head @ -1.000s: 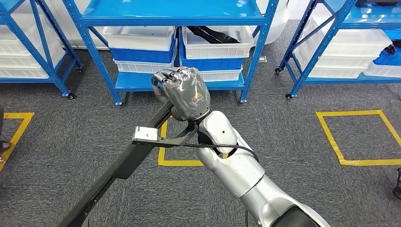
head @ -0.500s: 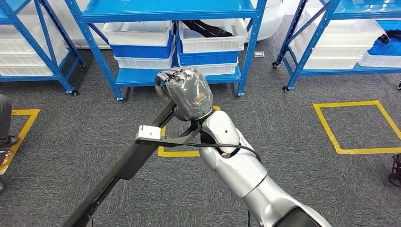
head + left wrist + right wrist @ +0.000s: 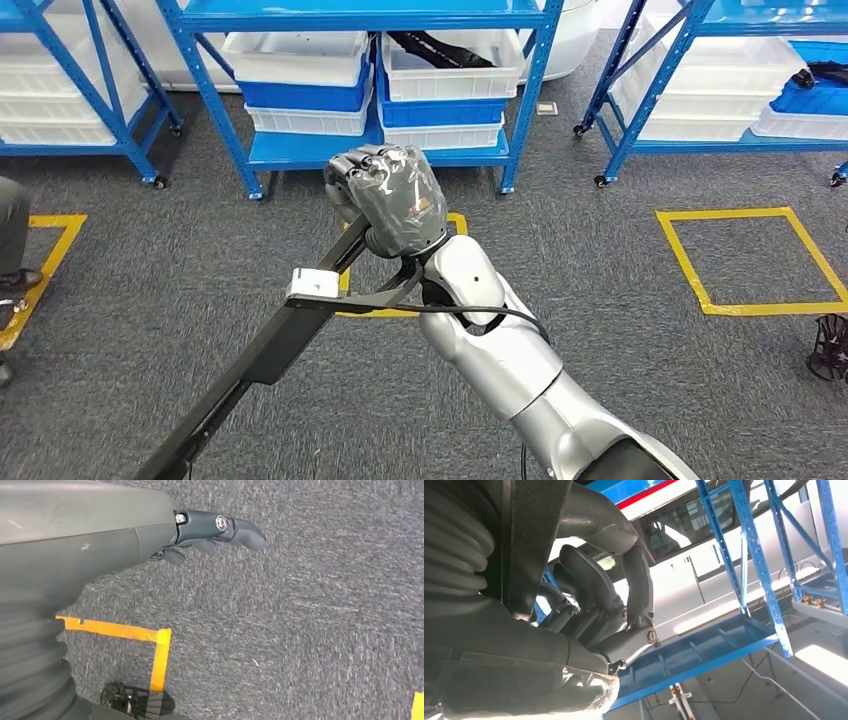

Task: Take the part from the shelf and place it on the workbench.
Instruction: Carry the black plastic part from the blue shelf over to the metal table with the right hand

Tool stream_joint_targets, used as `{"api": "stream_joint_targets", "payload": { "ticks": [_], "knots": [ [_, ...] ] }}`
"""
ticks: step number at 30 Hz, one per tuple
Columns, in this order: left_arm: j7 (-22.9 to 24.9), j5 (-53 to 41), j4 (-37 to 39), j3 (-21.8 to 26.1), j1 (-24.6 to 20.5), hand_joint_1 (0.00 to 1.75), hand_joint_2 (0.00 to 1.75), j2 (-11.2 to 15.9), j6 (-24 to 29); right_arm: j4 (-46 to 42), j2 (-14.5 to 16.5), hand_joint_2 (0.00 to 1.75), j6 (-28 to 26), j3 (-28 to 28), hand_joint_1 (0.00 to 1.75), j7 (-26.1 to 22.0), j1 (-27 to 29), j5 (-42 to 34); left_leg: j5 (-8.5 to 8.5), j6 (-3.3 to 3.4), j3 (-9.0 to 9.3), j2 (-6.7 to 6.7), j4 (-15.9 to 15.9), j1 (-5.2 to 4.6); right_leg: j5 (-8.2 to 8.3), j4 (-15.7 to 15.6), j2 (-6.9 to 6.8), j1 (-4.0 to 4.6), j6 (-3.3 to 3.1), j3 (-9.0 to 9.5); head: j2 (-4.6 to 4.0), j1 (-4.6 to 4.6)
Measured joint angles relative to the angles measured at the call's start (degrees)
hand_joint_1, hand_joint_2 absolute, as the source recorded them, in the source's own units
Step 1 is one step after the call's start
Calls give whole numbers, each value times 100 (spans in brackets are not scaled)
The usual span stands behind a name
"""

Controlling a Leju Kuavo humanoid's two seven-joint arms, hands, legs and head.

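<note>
The right hand (image 3: 392,200) is seen raised, its fingers (image 3: 594,587) wrapped round the upper end of a long black bar-shaped part (image 3: 262,354), which slants down and leftward from the grasp, above the grey carpet (image 3: 620,360). The left hand (image 3: 215,530) is seen over carpet with nothing held, fingers apart. Beyond the right hand, blue shelving (image 3: 360,20) with white bins (image 3: 450,70) is seen.

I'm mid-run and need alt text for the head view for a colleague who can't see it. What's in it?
The robot's right hand grips one end of a long black part, which slants down toward the lower left above grey carpet. Behind stands a blue shelf with white bins; yellow tape squares mark the floor.
</note>
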Motion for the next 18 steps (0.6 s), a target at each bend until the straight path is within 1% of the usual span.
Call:
{"api": "stream_joint_targets", "payload": {
  "ticks": [1,2,3,4,5,6,7,8,9,10,11,12,13,14,15,16,17,18],
  "knots": [
    [5,-4,-1,1,-5,0,175,1,3,-1,-13,175,2,-1,175,0,4,-3,48,23,-57,7,-2,-4,-213,329,4,-20,-16,-132,0,13],
    [9,-8,-1,2,-7,0,175,1,5,-1,-26,175,4,-2,175,0,14,-6,95,30,-120,8,0,-3,-411,712,5,-42,-19,-259,0,30],
    [13,-10,-1,3,-6,0,175,0,6,-1,-42,175,5,-3,175,0,28,-9,142,19,-184,9,2,-1,-546,1041,5,-67,2,-350,0,37],
    [14,-11,-1,3,-6,0,175,-1,7,-1,-56,175,7,-3,175,0,41,-11,190,2,-247,10,4,5,-578,1204,5,-91,53,-354,0,41],
    [15,-11,-1,3,-6,0,175,-2,7,-1,-66,175,9,-3,175,0,50,-12,235,-21,-305,11,6,13,-518,1157,5,-116,121,-253,0,48],
    [16,-11,-1,4,-6,0,175,-3,7,-4,-72,175,10,-3,175,0,54,-13,278,-52,-354,11,8,24,-396,877,4,-144,192,-35,0,49],
    [16,-11,-1,5,-6,0,175,-2,7,-11,-74,175,11,-3,175,0,55,-13,317,-89,-391,10,11,31,-294,459,3,-175,247,247,0,53],
    [16,-11,-1,6,-6,0,175,-1,7,-21,-72,175,12,-2,175,0,53,-13,353,-133,-423,9,14,32,-242,40,11,-182,269,523,0,57],
    [16,-11,-1,8,-5,0,175,0,8,-32,-71,175,13,-2,175,0,52,-14,392,-181,-443,7,13,30,-223,-267,22,-169,263,715,0,57],
    [15,-11,-1,9,-3,0,175,2,8,-39,-71,175,16,-3,175,0,51,-15,431,-224,-455,5,10,22,-241,-427,34,-145,237,799,0,60],
    [15,-11,-1,11,-1,0,175,1,10,-43,-71,175,21,-3,175,0,52,-15,472,-264,-465,3,-1,19,-239,-461,46,-111,199,805,0,57],
    [15,-11,0,15,2,0,175,0,14,-45,-73,175,28,-3,175,0,54,-16,505,-300,-473,3,-12,26,-207,-449,48,-115,147,753,0,50],
    [15,-11,1,17,4,0,175,0,18,-46,-70,175,35,-3,175,0,51,-16,483,-324,-498,4,6,40,-171,-449,45,-139,88,719,0,44],
    [15,-11,1,20,8,0,175,0,23,-48,-63,175,39,-2,175,0,48,-16,383,-339,-543,4,87,55,-124,-452,41,-163,10,684,0,30],
    [15,-11,2,21,10,0,175,-1,28,-51,-55,175,42,0,175,0,43,-16,192,-347,-623,1,281,65,-75,-458,35,-179,-71,642,0,14],
    [15,-11,2,21,12,0,175,0,33,-55,-46,175,43,1,175,0,38,-15,-74,-348,-737,-7,607,67,-31,-457,29,-164,-138,601,0,2],
    [15,-11,2,23,13,0,175,1,40,-57,-41,175,45,3,175,0,38,-13,-336,-351,-862,-18,1002,62,10,-456,25,-136,-195,547,0,-8],
    [15,-11,2,27,15,0,175,2,47,-58,-40,175,46,5,175,0,42,-11,-527,-354,-971,-26,1390,58,49,-455,20,-105,-226,491,0,-12]
  ]
}}
